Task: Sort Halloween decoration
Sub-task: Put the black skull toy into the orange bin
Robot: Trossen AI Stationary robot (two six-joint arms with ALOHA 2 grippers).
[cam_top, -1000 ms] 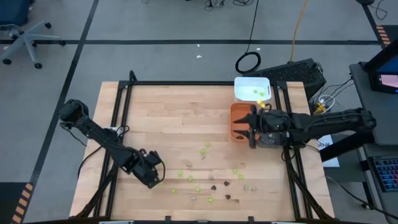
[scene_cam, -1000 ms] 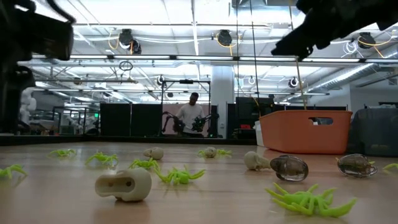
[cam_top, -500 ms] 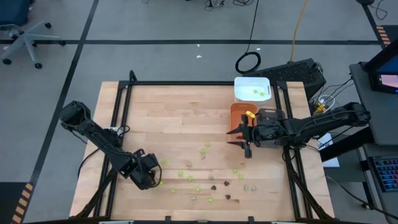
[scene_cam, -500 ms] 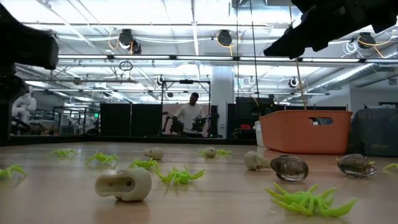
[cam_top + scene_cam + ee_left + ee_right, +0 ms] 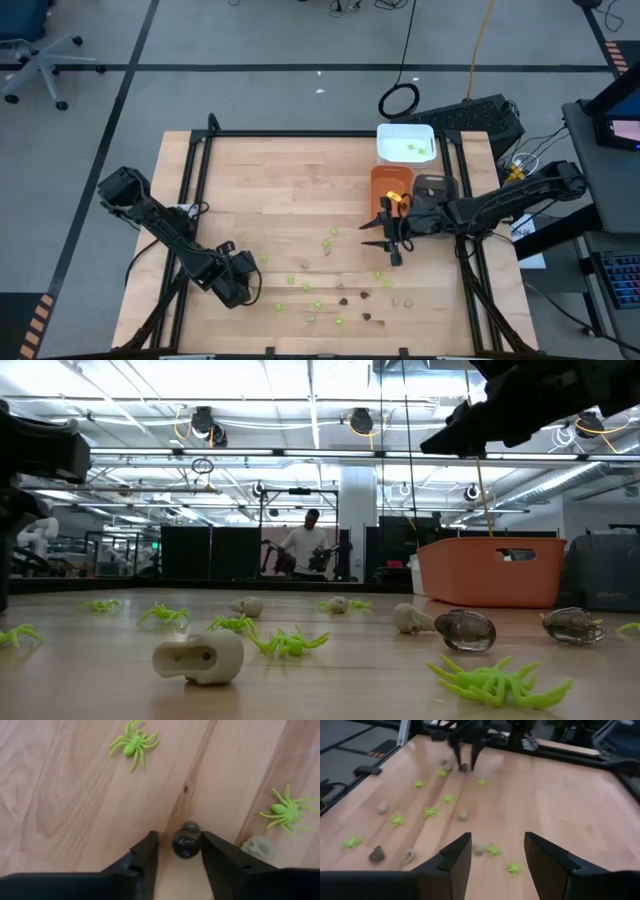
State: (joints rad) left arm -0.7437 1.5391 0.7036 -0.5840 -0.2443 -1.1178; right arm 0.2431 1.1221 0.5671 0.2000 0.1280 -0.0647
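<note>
Far left on the wooden bench (image 5: 260, 190), toward its near edge: left pincer (image 5: 179, 851) lowered to the surface, fingers part-way apart, straddling a dark brown piece (image 5: 186, 840) that lies on the wood between the tips. Narrow gap visible only on the left side of that piece in the left wrist view, so no firm grip shown. Same pincer seen from above at (image 5: 243, 285).

Just beside that brown piece: a pale beige-grey skull-shaped piece (image 5: 260, 847). Farther off on the wood: a lime-green spider (image 5: 134, 745), and a second lime-green spider (image 5: 286, 810) near the skull.

Across the middle of the bench, nearer the front: the remaining Halloween decoration (image 5: 330, 290) scattered loosely, green spiders, brown pieces and pale skulls mixed, mostly apart from one another. At bench level: a pale skull (image 5: 200, 657) close to the camera, green spiders (image 5: 290, 642) behind it, two dark brown pieces (image 5: 465, 629) toward the right.

Right of centre: right pincer (image 5: 389, 240) raised above the bench, fingers part-way open, nothing between them, pointing toward the scattered pieces. Directly behind it: orange tray (image 5: 385, 180), and behind that a white tray (image 5: 404, 135) with a few green pieces inside.

Beyond the bench, in the low view: a person (image 5: 305, 545) standing far back in the room.
</note>
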